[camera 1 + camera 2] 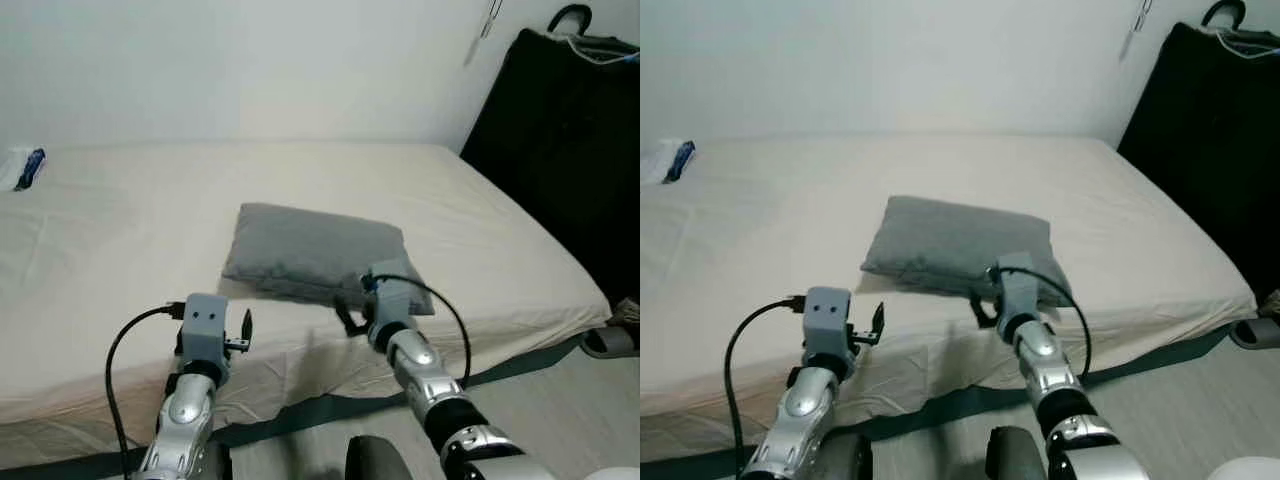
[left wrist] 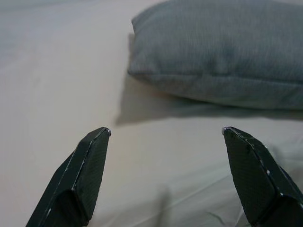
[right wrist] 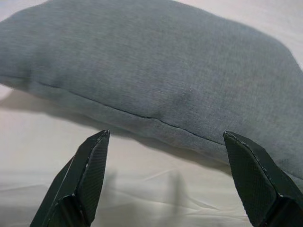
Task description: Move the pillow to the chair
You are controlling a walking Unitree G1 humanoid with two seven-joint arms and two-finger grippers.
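A grey pillow lies flat near the middle of a bed with a beige sheet, close to its front edge. My right gripper is open just in front of the pillow's near seam, and its fingers rest low over the sheet without touching the pillow. My left gripper is open too, over bare sheet to the left of the pillow's front left corner. Each arm's grey wrist housing hovers above the bed's front edge.
A tall black case stands against the wall at the bed's right. A blue and white item lies on the far left of the bed. A slipper sits on the floor at right.
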